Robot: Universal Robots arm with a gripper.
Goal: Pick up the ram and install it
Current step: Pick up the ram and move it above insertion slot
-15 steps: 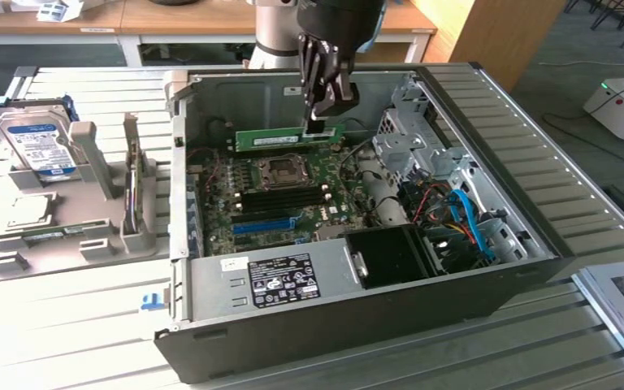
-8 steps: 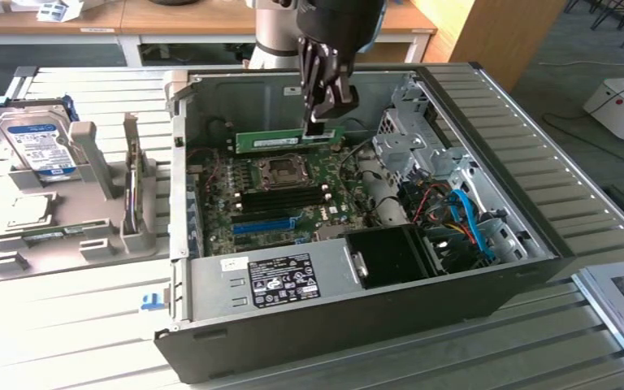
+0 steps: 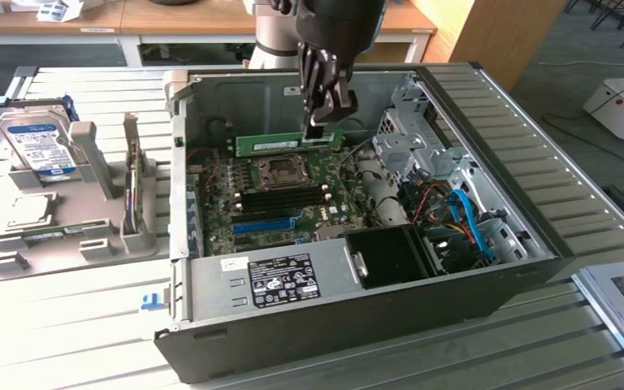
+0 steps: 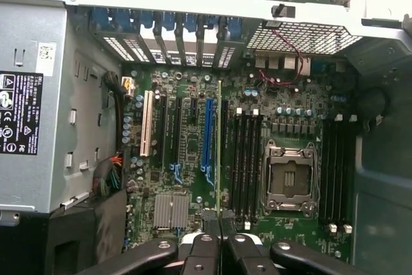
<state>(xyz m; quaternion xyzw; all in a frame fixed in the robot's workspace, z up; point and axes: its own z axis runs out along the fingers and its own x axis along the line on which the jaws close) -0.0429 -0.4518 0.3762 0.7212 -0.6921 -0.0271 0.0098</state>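
Slatted pale surface (image 3: 74, 325) carries an open computer case (image 3: 290, 333) lying on its side, so the motherboard (image 4: 193, 82) faces up and can be reached from above. Grey parts stand (image 3: 74, 236) sits beside the case on the exterior view's left, with a hard drive (image 3: 36, 146) upright in it.

Pincer (image 3: 323, 134) is inside the case opening, closed on the ram (image 3: 274, 144), gripping it toward the end on the exterior view's right.

Ram is clear of the stand and held on edge above the board, near the CPU socket (image 4: 288, 178).

Wrist view: stick seen edge-on, parallel to the black memory slots (image 4: 248, 159) and just beside them. Judged: this orientation suits pressing its edge into a slot. Not seated; contact with the board cannot be told.
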